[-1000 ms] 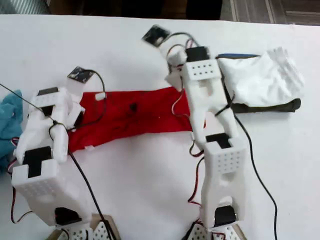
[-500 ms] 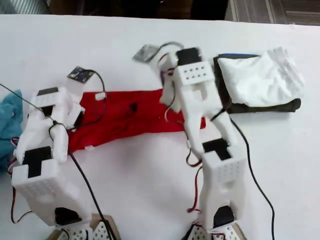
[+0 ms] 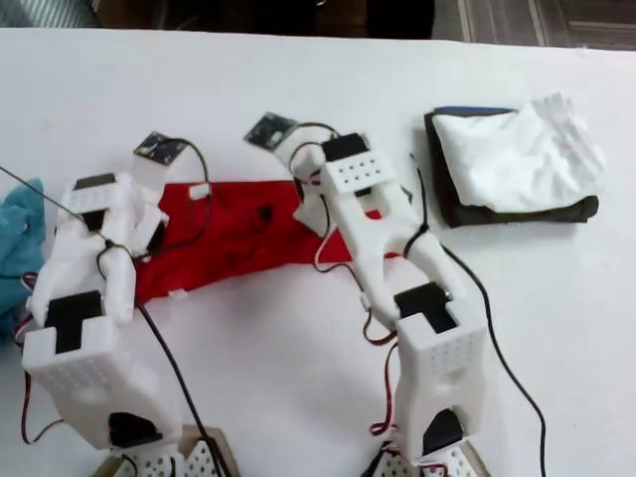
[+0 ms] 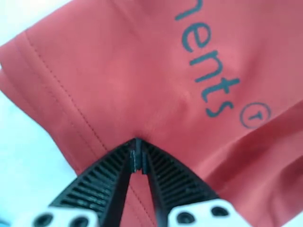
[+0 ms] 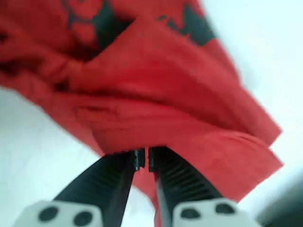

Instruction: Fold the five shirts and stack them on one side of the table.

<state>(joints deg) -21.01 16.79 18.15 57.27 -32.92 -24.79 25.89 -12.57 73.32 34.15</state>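
The red shirt (image 3: 238,243) has dark lettering, alongside a white shirt (image 3: 517,154), black shirt (image 3: 517,212) and teal shirt (image 3: 18,234).

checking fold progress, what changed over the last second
The right gripper, jaws shut on the red shirt, swung left, away from the folded stack and toward the shirt's middle. The left gripper stayed clamped on the shirt's other end; the stack and the blue shirt did not move.
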